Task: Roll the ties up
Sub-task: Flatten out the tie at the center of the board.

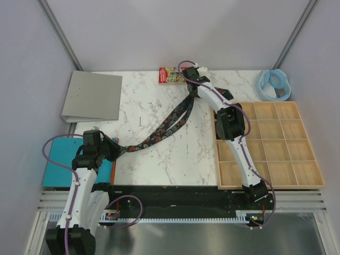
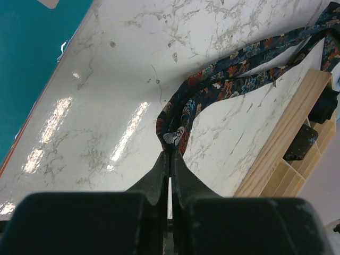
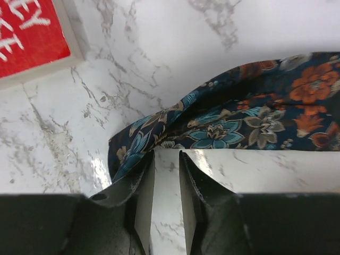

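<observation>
- Left gripper: I see the two fingers pressed together, with the end of the tie pinched at their tips. No gap shows between them in the left wrist view.
- From that pinch the tie fans out as two strands, side by side, over the marble table.
- Right gripper: the jaws stand a little apart and bare marble shows between them. The tie's edge runs straight across the tips. The fold curls over the left-hand finger as that view shows it. I cannot tell whether any cloth is caught.
- Overhead, the tie is a long doubled strip running diagonally. It goes from the left gripper at the near left up to the right gripper at the far middle of the table. It is not coiled.
- A red box lies just beyond the right gripper at the table's far edge. Its corner is close to the tie's fold.
- A wooden tray of compartments sits on the right, and the right arm reaches over its left side.
- A pale blue ring is in the far right corner, beyond the tray.
- A grey binder is at the far left, with a teal board under the left arm.
</observation>
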Tool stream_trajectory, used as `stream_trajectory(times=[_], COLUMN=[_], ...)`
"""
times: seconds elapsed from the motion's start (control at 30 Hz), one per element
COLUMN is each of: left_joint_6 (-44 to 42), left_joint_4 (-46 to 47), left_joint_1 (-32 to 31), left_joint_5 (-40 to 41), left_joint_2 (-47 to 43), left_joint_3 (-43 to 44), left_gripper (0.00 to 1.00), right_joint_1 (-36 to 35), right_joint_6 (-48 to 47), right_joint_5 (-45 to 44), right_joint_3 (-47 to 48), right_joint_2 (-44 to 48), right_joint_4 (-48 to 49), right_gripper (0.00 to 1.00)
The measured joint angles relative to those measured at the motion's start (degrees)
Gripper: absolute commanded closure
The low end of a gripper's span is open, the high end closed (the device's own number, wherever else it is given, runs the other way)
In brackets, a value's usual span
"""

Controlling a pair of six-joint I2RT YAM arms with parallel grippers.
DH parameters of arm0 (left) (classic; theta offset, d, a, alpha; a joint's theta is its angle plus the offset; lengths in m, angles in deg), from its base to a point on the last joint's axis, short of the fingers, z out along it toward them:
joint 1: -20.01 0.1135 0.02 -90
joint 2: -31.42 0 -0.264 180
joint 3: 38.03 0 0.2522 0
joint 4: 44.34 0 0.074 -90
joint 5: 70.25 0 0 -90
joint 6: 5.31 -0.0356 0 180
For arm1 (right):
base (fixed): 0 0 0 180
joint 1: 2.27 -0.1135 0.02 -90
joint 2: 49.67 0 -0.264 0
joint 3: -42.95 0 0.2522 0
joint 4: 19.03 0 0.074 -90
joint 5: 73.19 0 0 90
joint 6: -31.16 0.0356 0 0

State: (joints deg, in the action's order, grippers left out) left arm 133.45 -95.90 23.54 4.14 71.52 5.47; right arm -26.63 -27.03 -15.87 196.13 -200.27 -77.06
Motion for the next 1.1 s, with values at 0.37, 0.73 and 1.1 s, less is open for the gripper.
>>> stream_trajectory(times=[0.37, 0.73, 1.1], left_joint_6=[0.0, -0.9, -2.0], left_joint_4=[-0.3, -1.3, -1.5], left_joint_1=[0.0, 0.0, 0.0], left_joint_5=[-2.6, -2.4, -2.3], left_joint_2=[-0.5, -2.6, -1.2], left_joint_3=[0.0, 4.2, 7.2], left_gripper=[0.98, 0.98, 0.98], right_joint_1=[0.1, 15.5, 20.8], right_joint_6=[-0.3, 13.1, 12.6], right_joint_5=[2.3, 26.8, 34.4], right_joint_3=[-0.1, -42.2, -42.9], right_joint_2=[-2.4, 21.0, 21.4], right_joint_4=[7.6, 33.2, 35.7], right_gripper=[0.56, 0.19, 0.19])
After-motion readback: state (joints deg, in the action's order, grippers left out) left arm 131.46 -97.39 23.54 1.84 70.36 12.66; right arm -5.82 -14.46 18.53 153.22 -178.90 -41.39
